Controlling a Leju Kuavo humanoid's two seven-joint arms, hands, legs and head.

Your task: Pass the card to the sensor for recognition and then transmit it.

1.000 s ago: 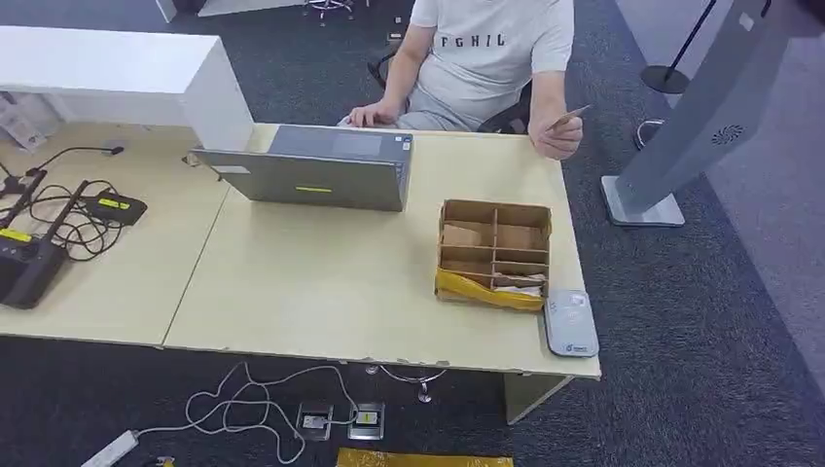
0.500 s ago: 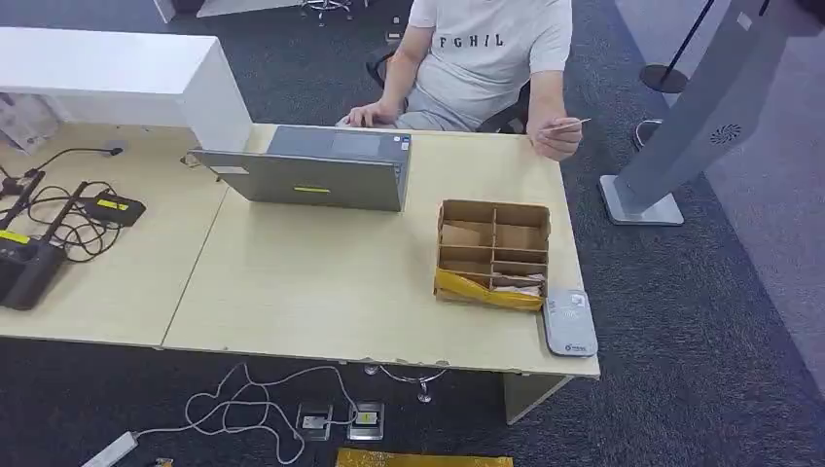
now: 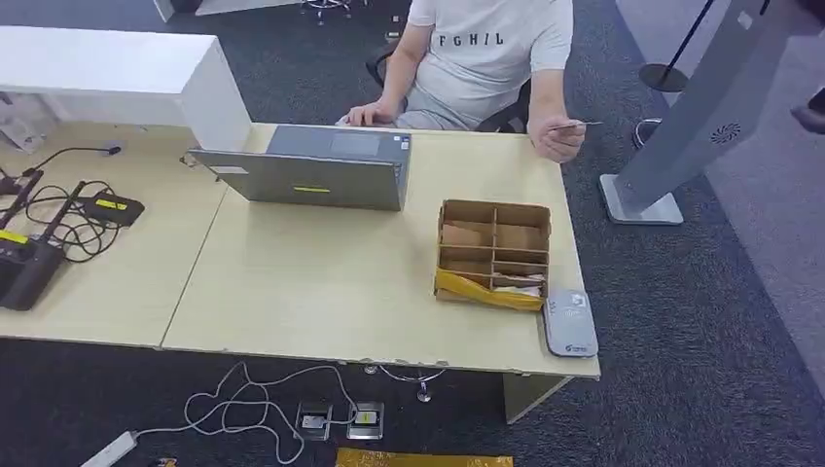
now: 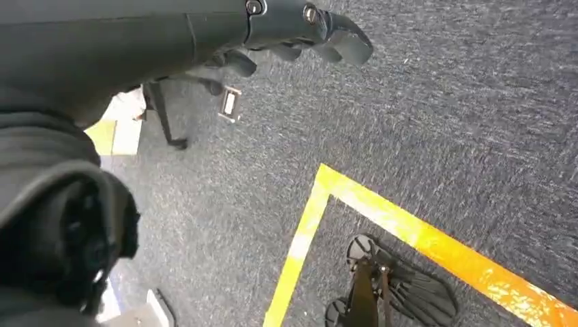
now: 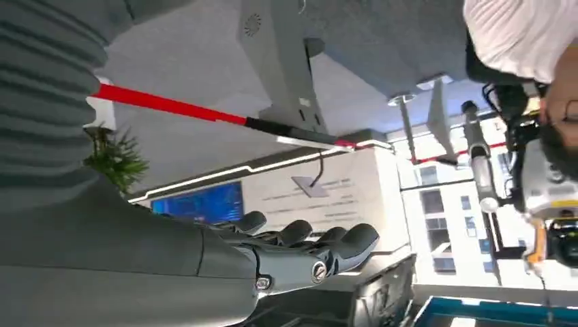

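A person [image 3: 486, 53] sits at the far side of the table and holds a thin card [image 3: 574, 125] level in one hand [image 3: 556, 142], above the table's far right corner. The grey card sensor [image 3: 569, 324] lies flat at the table's near right corner. My left hand [image 4: 296, 30] hangs over dark carpet, its fingers loosely bent and holding nothing. My right hand [image 5: 300, 253] has its fingers stretched out side by side and nothing in it. Both hands are well away from the card and the sensor.
A cardboard box with compartments [image 3: 493, 251] stands just left of the sensor. A grey laptop [image 3: 316, 167] sits mid-table, and routers with cables [image 3: 58, 229] lie at the left. A grey kiosk stand [image 3: 681, 126] rises to the right of the table. Yellow floor tape [image 4: 409, 235] runs below my left hand.
The person has turned the card from tilted upward to lying level, with the hand staying about where it was. My right hand has come in at the head view's right edge.
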